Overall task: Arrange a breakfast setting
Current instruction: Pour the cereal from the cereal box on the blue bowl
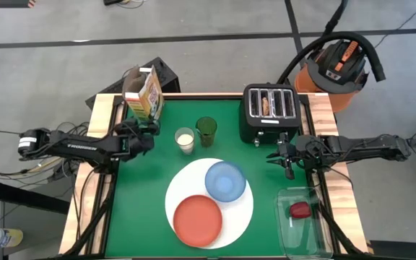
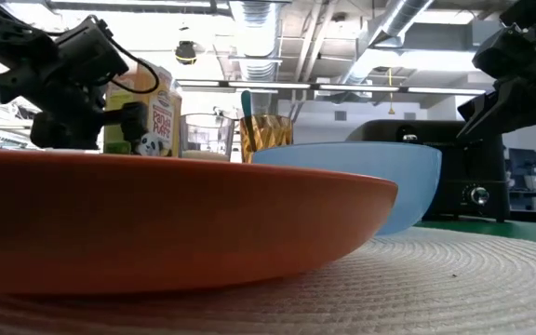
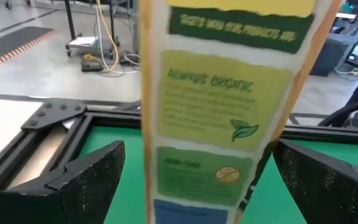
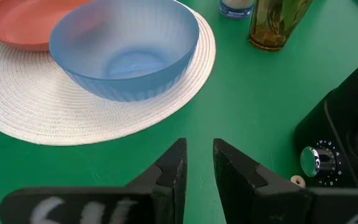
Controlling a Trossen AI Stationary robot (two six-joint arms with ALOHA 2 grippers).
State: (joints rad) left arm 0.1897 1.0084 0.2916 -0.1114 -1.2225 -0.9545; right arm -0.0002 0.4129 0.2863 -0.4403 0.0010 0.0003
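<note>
I'm looking at the high view. L gripper [image 1: 149, 128] is sitting at the mat's 10 o'clock, jaws spread wide around the cereal box [image 1: 144, 92], pads on either side but not pinching it yet; in the left wrist view the box [image 3: 222, 112] is filling the gap between the fingers [image 3: 92, 180]. R gripper [image 1: 286, 160] is hovering at 3 o'clock just in front of the toaster [image 1: 269, 112], fingers nearly together w/ a thin gap, holding nothing.

Setting is sitting at centre-to-6 o'clock: white plate [image 1: 240, 217] is looking like a woven mat-type disc, w/ orange plate [image 1: 198, 220] at its 7 o'clock and blue bowl [image 1: 225, 180] at its 1 o'clock, both resting on it. Prob. a spoon standing in the green cup.

Handling, my guess: box is light cardboard, crushable, so I'm squeezing mid-height on the narrow sides, gently. Bowl and orange plate are prob. light stiff plastic, smooth — I'm pinching the rim.

Containers: bowl is empty; glass [image 1: 185, 140] is holding something white, prob. milk; green cup [image 1: 206, 131] is holding a utensil, no liquid that I can see. Clear tub [image 1: 303, 222] at 4 o'clock is holding a red item. Toaster is showing toast in a slot.
</note>
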